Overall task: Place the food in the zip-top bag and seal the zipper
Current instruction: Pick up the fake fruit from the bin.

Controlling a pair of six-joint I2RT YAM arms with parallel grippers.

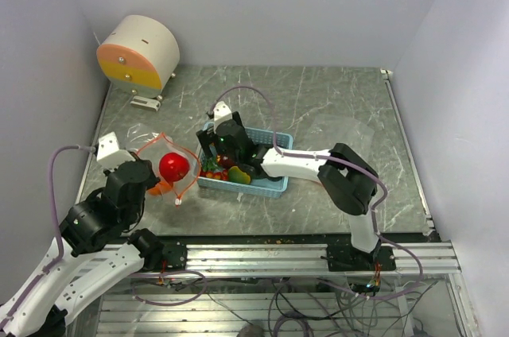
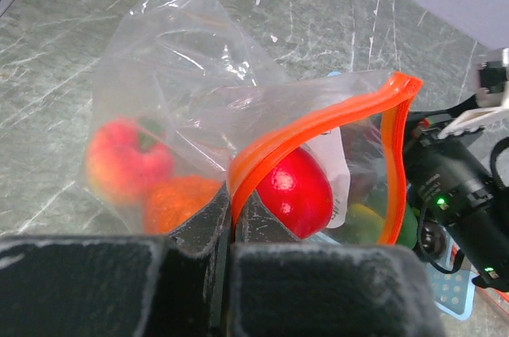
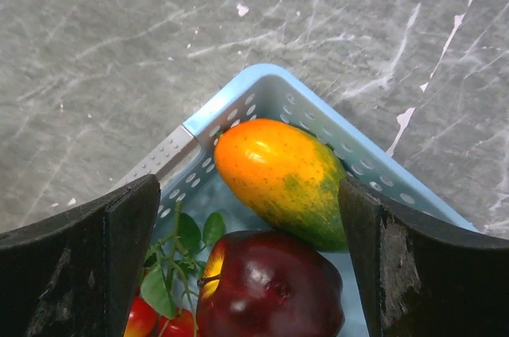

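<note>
My left gripper (image 2: 233, 210) is shut on the orange zipper rim of the clear zip-top bag (image 2: 183, 91) and holds its mouth open towards the basket. Inside the bag lie a red apple (image 2: 296, 191), a peach (image 2: 123, 158) and an orange; the apple also shows in the top view (image 1: 174, 167). My right gripper (image 3: 250, 273) is open above the light blue basket (image 3: 270, 91), its fingers on either side of a dark purple apple (image 3: 270, 285) and an orange-green mango (image 3: 278, 178). Small red cherries with green leaves (image 3: 159, 317) lie beside them.
A round cream and orange device (image 1: 139, 51) stands at the back left of the grey marble table (image 1: 334, 98). The basket (image 1: 274, 186) sits mid-table, right of the bag. White walls close in the sides, and a metal rail (image 1: 318, 253) runs along the near edge.
</note>
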